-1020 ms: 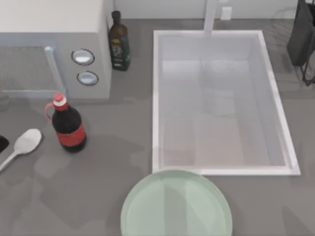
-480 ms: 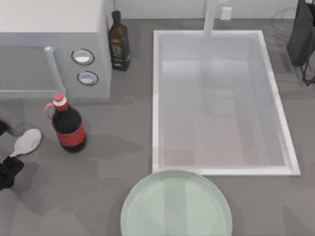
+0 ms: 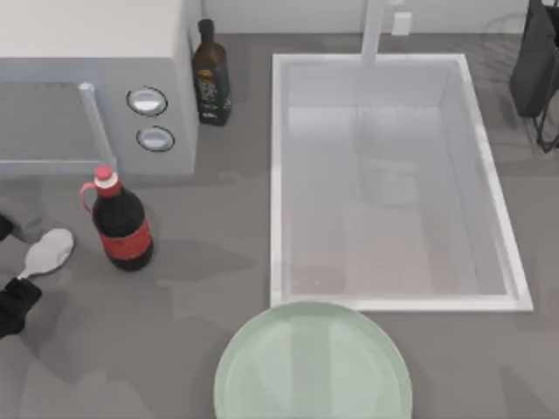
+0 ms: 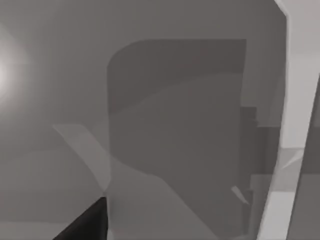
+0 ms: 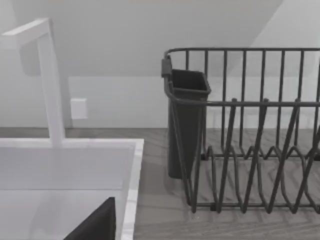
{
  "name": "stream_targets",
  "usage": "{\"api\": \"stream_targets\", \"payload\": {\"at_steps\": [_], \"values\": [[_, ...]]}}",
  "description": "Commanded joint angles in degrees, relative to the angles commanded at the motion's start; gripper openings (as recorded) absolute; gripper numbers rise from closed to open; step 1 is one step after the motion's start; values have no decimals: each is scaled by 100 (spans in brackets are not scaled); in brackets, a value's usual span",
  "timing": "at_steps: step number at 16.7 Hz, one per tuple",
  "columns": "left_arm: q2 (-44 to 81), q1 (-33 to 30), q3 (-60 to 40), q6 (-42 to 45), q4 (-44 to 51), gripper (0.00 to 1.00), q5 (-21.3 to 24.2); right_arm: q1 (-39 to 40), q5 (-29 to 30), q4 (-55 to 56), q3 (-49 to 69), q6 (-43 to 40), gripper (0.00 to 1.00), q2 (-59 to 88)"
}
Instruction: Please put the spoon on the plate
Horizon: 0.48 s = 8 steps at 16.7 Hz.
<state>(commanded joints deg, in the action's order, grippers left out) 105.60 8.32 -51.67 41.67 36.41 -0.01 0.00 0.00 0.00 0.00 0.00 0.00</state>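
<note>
Barely begun: the spoon (image 3: 48, 251) lies at the frame's left edge, the plate (image 3: 313, 362) bare at bottom centre. The left gripper (image 3: 10, 266) seems to straddle its handle; I cannot tell the state of its fingers.

The left gripper (image 3: 10, 262) sat at the table's left edge, its dark fingers (image 3: 17, 301) either side of the pale grey handle of the small white spoon (image 3: 48, 250), whose oval bowl lay on the grey table (image 3: 183, 349) just right of the gripper. A red-capped dark cola bottle (image 3: 120, 223) stood upright just beyond the spoon's bowl, farther right. The large round mint-green plate (image 3: 313, 367) lay well apart to the gripper's right, at the near edge, below the white rectangular sink (image 3: 389, 179). A white microwave (image 3: 92, 83) and a dark glass bottle (image 3: 210, 76) stood beyond the gripper. The right arm (image 3: 534, 61) stayed out of the top view.
</note>
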Motion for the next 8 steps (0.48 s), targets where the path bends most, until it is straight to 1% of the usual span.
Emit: {"api": "stream_targets", "payload": {"at_steps": [8], "values": [[0, 0, 0, 0, 0, 25, 0, 0, 0, 0, 0, 0, 100, 0]]}}
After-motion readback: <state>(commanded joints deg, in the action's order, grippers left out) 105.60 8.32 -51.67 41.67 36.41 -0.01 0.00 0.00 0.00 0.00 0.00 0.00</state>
